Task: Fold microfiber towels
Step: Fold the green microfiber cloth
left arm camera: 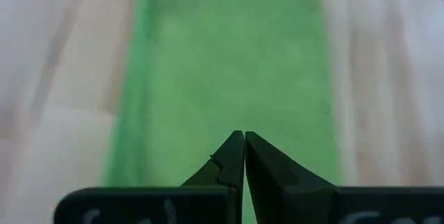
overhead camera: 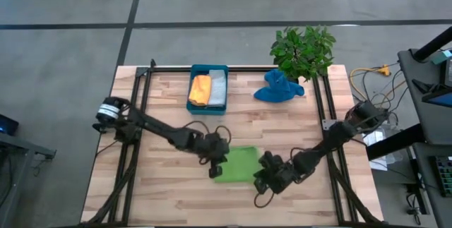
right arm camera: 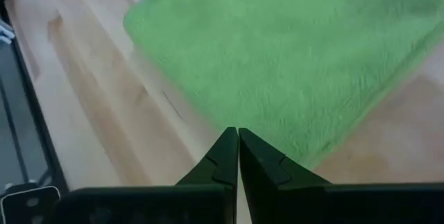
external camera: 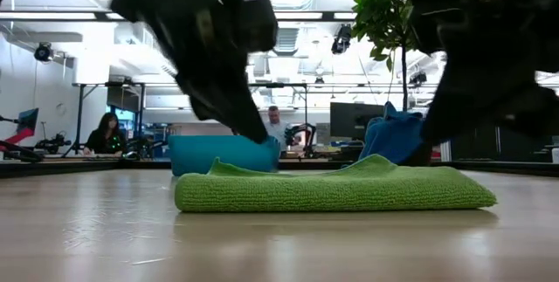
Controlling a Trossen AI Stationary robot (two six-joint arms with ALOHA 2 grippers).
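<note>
Two closed, empty pincers, left pincer (overhead camera: 216,172) and right pincer (overhead camera: 260,183), flank green towel (overhead camera: 236,164) on wooden table (overhead camera: 169,186).

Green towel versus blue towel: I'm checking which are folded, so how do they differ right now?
The green towel lies flat as a neat layered rectangle near the table's front, between the two arms; the blue towel sits bunched in a crumpled heap at the back, beside the plant. The green one looks folded already; the blue one looks untouched. Both are soft cloths resting on the wooden table, outside the teal tray.
</note>
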